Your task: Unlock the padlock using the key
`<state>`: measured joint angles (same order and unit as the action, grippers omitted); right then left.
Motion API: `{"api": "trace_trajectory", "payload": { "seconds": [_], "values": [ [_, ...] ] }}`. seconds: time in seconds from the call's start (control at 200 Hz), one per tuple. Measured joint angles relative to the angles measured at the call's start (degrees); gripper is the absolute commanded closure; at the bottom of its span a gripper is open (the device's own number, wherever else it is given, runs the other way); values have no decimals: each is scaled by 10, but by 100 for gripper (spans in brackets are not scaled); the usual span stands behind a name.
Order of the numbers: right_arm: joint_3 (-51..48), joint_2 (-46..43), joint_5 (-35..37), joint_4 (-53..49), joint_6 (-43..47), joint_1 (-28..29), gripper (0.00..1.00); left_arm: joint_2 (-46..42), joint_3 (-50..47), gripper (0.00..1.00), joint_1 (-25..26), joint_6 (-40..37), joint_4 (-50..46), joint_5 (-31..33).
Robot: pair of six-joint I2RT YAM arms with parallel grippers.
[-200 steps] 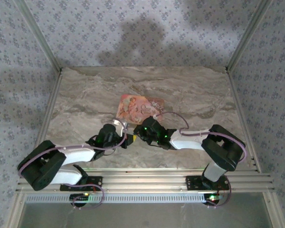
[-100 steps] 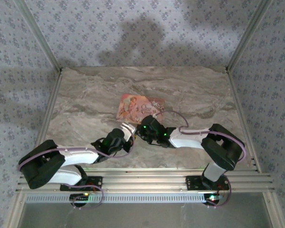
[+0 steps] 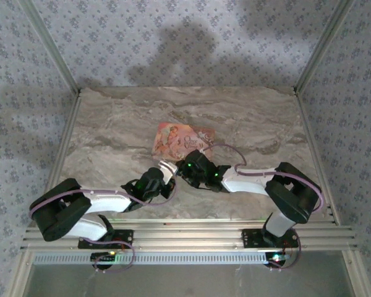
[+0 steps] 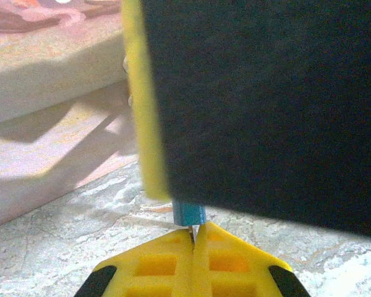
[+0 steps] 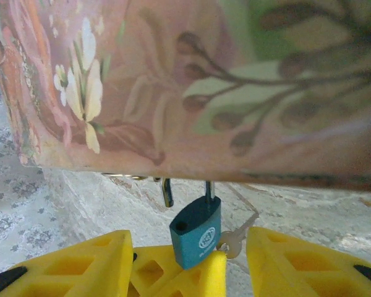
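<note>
Right wrist: one padlock (image 5: pixel 196 230) hangs below one pink box (image 5: pixel 204 86)

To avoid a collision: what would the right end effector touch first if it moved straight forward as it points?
Probably the blue padlock hanging ahead under the pink box; depth is unclear.

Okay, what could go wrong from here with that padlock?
The left tool pinches what looks like the key with just its tips, right under the padlock; a twist could make it slip out. The right tool is open on either side of the padlock, so the padlock hangs unsteadied from the box and may swing or turn with the key.
</note>
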<state>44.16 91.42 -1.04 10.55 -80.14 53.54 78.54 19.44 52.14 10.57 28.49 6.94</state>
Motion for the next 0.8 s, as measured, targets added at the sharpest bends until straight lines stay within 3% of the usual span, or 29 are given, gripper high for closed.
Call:
{"api": "trace_trajectory", "payload": {
  "seconds": [0.804],
  "values": [
    [64, 30, -14, -92, 35, -2, 55, -13, 0, 100, 0, -3, -18, 9]
  ]
}}
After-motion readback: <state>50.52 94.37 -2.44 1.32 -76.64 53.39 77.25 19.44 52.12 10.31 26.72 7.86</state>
